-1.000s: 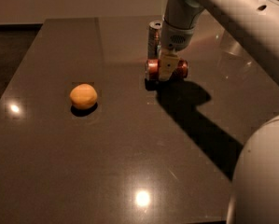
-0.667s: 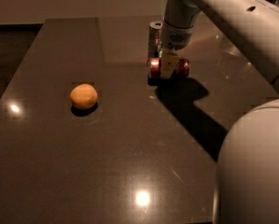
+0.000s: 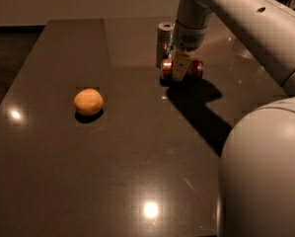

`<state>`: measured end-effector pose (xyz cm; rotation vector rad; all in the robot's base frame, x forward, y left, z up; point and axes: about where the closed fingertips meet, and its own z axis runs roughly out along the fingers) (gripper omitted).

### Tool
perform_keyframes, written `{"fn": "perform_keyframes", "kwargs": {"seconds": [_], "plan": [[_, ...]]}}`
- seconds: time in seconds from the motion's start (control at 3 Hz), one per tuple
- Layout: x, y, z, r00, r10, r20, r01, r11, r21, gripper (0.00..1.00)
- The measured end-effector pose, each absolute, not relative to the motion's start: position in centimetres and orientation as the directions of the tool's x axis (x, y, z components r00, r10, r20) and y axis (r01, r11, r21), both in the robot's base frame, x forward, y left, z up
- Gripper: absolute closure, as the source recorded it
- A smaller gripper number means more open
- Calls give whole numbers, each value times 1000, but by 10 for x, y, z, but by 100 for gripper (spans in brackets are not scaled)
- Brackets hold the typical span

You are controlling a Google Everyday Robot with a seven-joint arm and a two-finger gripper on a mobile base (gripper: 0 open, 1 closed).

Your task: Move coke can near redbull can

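The coke can [image 3: 195,69] lies on its side on the dark table [image 3: 137,172], at the far middle-right. The redbull can [image 3: 164,42] stands upright just behind and left of it, a small gap apart. My gripper [image 3: 179,69] comes straight down from the white arm [image 3: 245,23] onto the middle of the coke can. Its fingers [image 3: 179,66] straddle the can and are opening, with the can resting on the table top. The gripper hides the middle of the coke can.
An orange round fruit [image 3: 88,101] sits on the left part of the table. My arm's large white link [image 3: 265,172] fills the lower right. The table's left edge [image 3: 18,78] borders a dark floor. The arm casts a shadow [image 3: 201,112] in front of the cans.
The gripper and coke can have moved slightly to the right beside the redbull can. The arm's large white link has swung further into the lower right.
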<state>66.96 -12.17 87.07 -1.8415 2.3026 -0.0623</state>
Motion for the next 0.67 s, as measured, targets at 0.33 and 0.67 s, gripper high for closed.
{"fn": "perform_keyframes", "kwargs": {"seconds": [0.33, 0.67], "plan": [[672, -120, 869, -205, -970, -127, -962, 224, -157, 5], [673, -119, 868, -205, -970, -129, -961, 224, -159, 0]]}}
